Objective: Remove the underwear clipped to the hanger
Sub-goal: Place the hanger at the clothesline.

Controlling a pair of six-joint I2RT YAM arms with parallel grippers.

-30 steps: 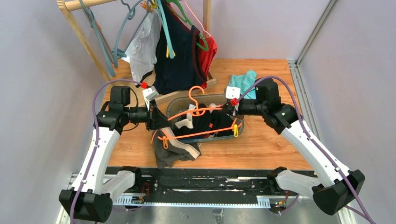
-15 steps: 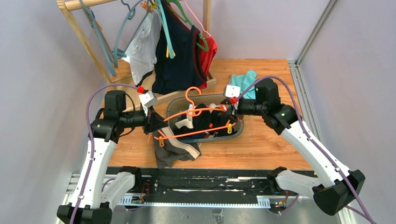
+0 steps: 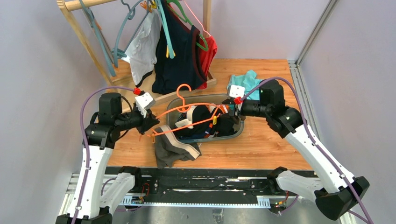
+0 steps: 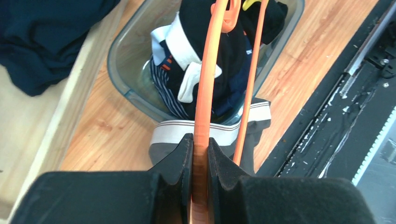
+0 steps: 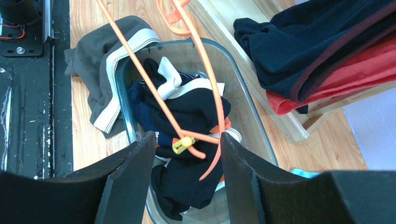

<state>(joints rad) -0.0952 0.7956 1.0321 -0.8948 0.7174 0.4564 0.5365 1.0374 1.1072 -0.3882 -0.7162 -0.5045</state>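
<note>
While the left claw (image 4: 200,148) clamps the orange hanger (image 4: 204,93), the right claw (image 5: 187,142) stands apart over the underwear (image 5: 196,109).

Pale lilac walls (image 3: 261,23) close in all round, a wooden table (image 3: 271,144) below, a wooden rack (image 3: 74,5) back left, light soft and even.
</note>
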